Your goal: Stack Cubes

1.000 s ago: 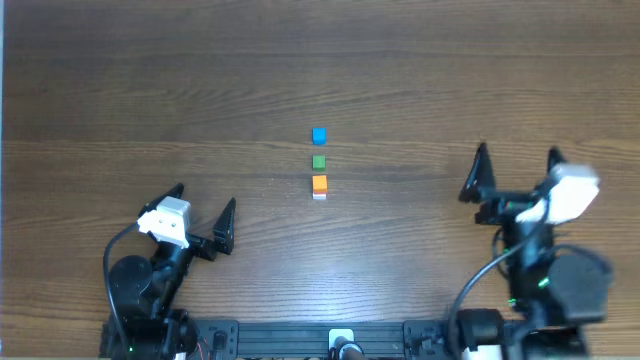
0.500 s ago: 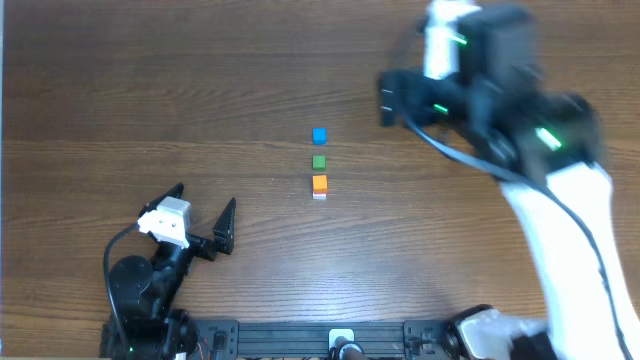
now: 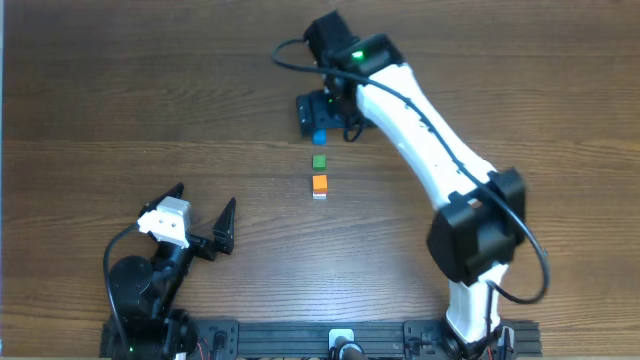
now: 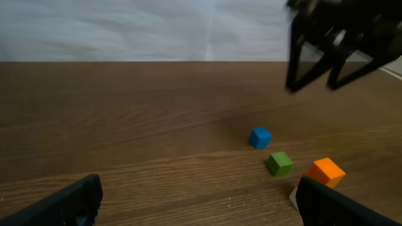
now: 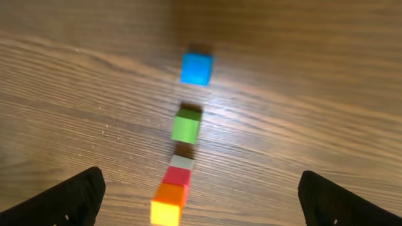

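Three things stand in a line at the table's middle. Farthest is a blue cube [image 3: 319,137] [image 5: 196,68] [image 4: 260,137]. A green cube [image 3: 319,161] [image 5: 186,125] [image 4: 279,163] follows. Nearest is a small stack with an orange cube [image 3: 319,183] [image 5: 168,204] [image 4: 326,172] on top, a red cube [image 5: 177,176] under it and a white cube [image 5: 182,162] at the bottom. My right gripper [image 3: 327,117] [image 5: 201,201] hangs open in the air over this line, holding nothing. Near its base, my left gripper [image 3: 206,197] [image 4: 201,207] stands open and empty, left of the cubes.
The wooden table [image 3: 120,90] is bare around the cubes. The right arm [image 3: 430,150] stretches diagonally from its base at the front right to the far middle. A pale wall [image 4: 125,28] lies behind the table's far edge.
The right arm has come down from high in the air at the right and swung left and far, so its gripper now hovers over the row of cubes. The left arm and cubes are unmoved.
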Available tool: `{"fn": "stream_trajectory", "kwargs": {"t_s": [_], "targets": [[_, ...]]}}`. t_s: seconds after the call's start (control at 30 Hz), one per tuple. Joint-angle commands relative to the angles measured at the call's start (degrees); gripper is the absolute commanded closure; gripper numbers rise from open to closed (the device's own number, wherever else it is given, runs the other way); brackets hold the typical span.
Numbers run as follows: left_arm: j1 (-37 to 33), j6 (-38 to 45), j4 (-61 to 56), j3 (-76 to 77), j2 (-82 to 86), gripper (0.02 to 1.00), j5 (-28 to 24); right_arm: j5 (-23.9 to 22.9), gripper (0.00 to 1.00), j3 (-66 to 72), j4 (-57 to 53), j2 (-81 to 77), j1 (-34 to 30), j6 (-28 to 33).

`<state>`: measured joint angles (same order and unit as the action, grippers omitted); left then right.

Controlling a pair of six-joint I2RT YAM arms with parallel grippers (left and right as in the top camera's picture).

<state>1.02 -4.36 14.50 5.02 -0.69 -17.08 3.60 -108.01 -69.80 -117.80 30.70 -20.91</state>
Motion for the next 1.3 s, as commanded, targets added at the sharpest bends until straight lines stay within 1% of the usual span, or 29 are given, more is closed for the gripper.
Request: {"fn": "stream_trajectory", "kwargs": {"t_s": [0.03,0.17,0.37,0.7,1.07,1.3], "targets": [[0.3,-0.6,0.0,-0.3,0.3,0.018,0.4,1.5,0.007,-1.0,0.5,-3.9,2.0,-2.7],[0.3,-0.6,0.0,-0.3,0.3,0.020,0.4,1.5,0.007,-0.5,0.4,-6.4,3.5,-3.3],[0.3,-0.6,0.0,-0.3,0.3,0.018,0.4,1.5,0.009,4.7,2.8,-6.7,4.0,-5.7],[0.3,-0.6,0.0,-0.3,0.3,0.018,0.4,2.1,0.007,11.6,11.5,-6.7,4.0,-7.8],[0.3,-0.6,0.0,-0.3,0.3,0.020,0.4,-3.2,0.007,12.1,11.7,-7.5,4.0,-10.0],[0.3,-0.6,0.0,-0.3,0.3,0.018,0.4,-3.7,0.007,12.1,11.6,-9.2,4.5,-10.8]]}}
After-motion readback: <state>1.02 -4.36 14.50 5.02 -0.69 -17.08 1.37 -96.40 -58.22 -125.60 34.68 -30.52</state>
